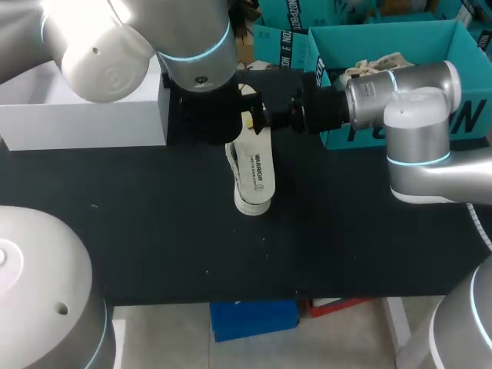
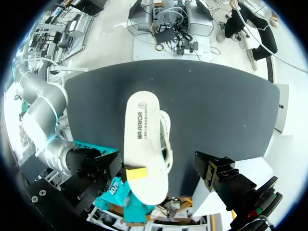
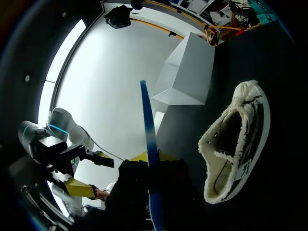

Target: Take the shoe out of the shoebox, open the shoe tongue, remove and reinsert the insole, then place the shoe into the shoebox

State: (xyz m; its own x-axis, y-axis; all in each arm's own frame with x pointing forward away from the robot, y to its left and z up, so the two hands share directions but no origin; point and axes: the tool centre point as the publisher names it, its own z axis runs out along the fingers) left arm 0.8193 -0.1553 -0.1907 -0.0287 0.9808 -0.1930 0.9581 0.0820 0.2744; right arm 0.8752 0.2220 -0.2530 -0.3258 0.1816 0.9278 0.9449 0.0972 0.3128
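The white box (image 1: 84,119) stands at the left back of the black desk (image 1: 154,231). The left arm (image 1: 100,54) comes in over it from that corner. The left hand (image 3: 91,172) hangs above the far end of the shoe. The right wrist view shows its two yellow tips standing well apart with nothing between them, so it is open.

The shoe (image 1: 254,173) stands on its sole near the middle of the desk, between the white box and the shoebox. It is outside both. The insole's pale face is turned upward toward the head view. In the left wrist view the insole lies straight ahead of that hand. In the right wrist view the shoe's mouth shows, edged with a fleecy lining and gaping open.

The right hand (image 3: 155,156) reaches in from the right and sits just beside the shoe's far end. It is closed on the insole (image 3: 147,110), a thin blue sheet seen edge-on. A yellow tip presses on each face of it. The insole sticks out ahead of the fingers, apart from the shoe.

The teal shoebox (image 1: 430,34) stands open at the right back of the desk. Something pale lies inside it, but I cannot tell what. The right arm (image 1: 419,100) crosses in front of the shoebox.
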